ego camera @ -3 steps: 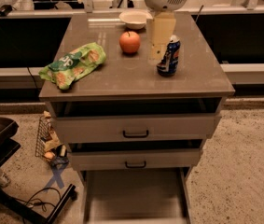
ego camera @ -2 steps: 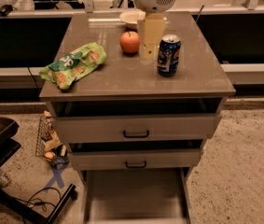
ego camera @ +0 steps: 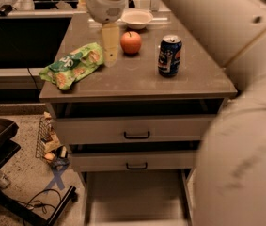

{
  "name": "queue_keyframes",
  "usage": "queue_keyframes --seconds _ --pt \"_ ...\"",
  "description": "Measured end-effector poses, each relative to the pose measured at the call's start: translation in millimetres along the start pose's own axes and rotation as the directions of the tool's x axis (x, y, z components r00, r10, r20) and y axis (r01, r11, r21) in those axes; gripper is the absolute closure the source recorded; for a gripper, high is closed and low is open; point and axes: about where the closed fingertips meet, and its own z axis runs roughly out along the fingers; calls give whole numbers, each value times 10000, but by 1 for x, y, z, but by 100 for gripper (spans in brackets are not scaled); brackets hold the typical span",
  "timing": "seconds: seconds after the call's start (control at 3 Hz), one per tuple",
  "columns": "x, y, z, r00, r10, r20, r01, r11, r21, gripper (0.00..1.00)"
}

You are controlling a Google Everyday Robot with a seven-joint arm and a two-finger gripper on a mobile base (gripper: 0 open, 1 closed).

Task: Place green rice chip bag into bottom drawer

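The green rice chip bag (ego camera: 71, 65) lies crumpled on the left of the cabinet top, near the front left corner. My gripper (ego camera: 109, 48) hangs down from its white wrist just right of the bag's far end, between the bag and a red apple (ego camera: 130, 42), well above the top. It holds nothing that I can see. The bottom drawer (ego camera: 135, 199) is pulled out below the two upper drawers, showing a flat bare floor.
A blue soda can (ego camera: 169, 55) stands right of the apple. A white bowl (ego camera: 137, 18) sits at the back. My arm (ego camera: 245, 102) fills the right side of the view. A black cart (ego camera: 1, 145) and floor clutter (ego camera: 50, 147) lie left of the cabinet.
My gripper has moved left, from beside the soda can to just right of the green bag. The arm now covers the right of the view. The objects have not moved.
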Motion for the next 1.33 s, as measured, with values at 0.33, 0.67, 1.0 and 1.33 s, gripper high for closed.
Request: queue_keyframes --seconds 0.33,0.67,1.0,1.33 --pt "-14 -26 51 9993 -343 156 350 9982 -488 0" --pt "-29 -46 105 9974 -571 436 612 9931 -1005 2" --pt "-37 -52 136 9959 -817 391 865 9859 -1435 24" --pt "-31 -40 160 9944 -1057 2 1034 9725 -2089 47"
